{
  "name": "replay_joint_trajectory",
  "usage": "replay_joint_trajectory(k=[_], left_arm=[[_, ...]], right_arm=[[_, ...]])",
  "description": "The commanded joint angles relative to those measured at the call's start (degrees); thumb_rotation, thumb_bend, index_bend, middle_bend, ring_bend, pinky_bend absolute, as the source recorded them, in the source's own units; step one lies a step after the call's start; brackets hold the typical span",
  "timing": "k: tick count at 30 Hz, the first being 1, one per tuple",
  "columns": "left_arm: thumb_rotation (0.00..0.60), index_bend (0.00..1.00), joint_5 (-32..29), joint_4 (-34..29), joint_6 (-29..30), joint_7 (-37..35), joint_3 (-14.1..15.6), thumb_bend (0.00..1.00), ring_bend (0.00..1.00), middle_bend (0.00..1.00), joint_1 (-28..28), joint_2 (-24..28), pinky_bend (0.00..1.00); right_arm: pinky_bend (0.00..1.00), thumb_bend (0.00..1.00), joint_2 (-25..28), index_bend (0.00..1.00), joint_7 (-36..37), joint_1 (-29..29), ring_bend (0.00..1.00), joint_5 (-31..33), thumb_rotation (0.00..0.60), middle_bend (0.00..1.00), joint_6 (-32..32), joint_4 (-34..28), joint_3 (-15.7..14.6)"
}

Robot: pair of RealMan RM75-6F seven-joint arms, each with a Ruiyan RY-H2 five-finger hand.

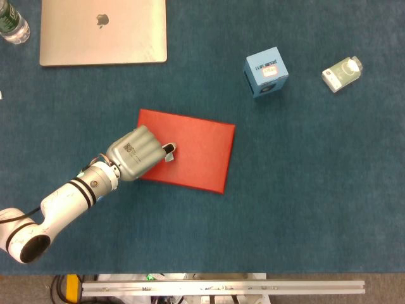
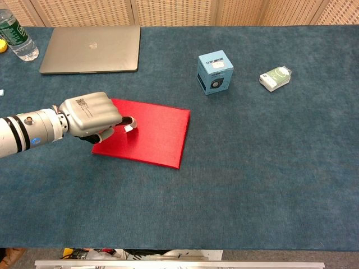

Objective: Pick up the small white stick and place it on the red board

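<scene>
Left hand (image 1: 134, 152): grey-silver metal shell w/ ridged knuckles, white fingertip pads, and a small black square code marking on the back. Left arm (image 1: 63, 201): glossy white rounded tube segments w/ black rings at the wrist, a silver collar next to the hand, a tiny blue dot on the collar, and thin orange/coloured wires showing at the wrist joint. Elbow end has a black round cap.

You've got a bench (image 1: 316, 209) covered in matt, slightly fuzzy blue cloth, a flat matt red board (image 1: 202, 152), a brushed-metal-looking laptop (image 1: 104, 31), a clear shiny plastic bottle (image 1: 12, 28), a printed cardboard box (image 1: 266, 75), and your left hand (image 1: 134, 153) looks like smooth grey metal or plastic.
</scene>
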Motion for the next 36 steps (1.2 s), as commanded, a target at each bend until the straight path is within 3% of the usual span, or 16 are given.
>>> replay_joint_trajectory(k=[1,20,36], left_arm=[[0.6,0.19,-0.6,0.45,-0.31,0.16,-0.06,0.65,1.0,1.0,-0.18,-0.35,1.0],[0.6,0.19,-3.46,2.39,-0.99,0.03,0.1,0.65,1.0,1.0,-0.85,-0.75,1.0],[0.6,0.19,-2.36,0.04,0.68,-0.13,0.63,0.65,1.0,1.0,-0.6,0.91,1.0]], right_arm=[[0.44,0.36,0.01,0.38,0.01,-0.02,0.55,0.04,0.6,0.51,-0.02,0.02,0.0],[0.44,0.36,-0.23,0.38,-0.05,0.02,0.55,0.38,0.6,0.51,-0.38,0.33,0.1],[0.44,0.36,-0.17,0.38,0.44,-0.14,0.55,0.08,0.6,0.51,-0.2,0.54,0.04]])
